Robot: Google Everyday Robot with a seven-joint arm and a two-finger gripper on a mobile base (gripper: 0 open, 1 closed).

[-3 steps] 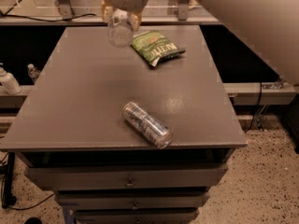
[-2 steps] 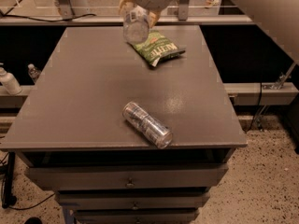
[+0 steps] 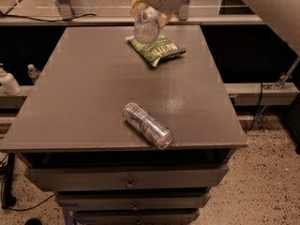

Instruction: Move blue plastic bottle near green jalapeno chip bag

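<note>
Grey surface (image 3: 84,93), far edge: my arm reaches in from the right, end effector (image 3: 149,14) clamping blue plastic bottle (image 3: 146,29) over green jalapeno chip bag (image 3: 158,50); lettering unreadable.

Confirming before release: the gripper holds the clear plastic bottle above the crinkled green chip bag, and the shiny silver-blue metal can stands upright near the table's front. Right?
No: the camera view shows the shiny silver-blue metal can lying on its side. The gripper does hold the clear plastic bottle above the crinkled green chip bag.
</note>
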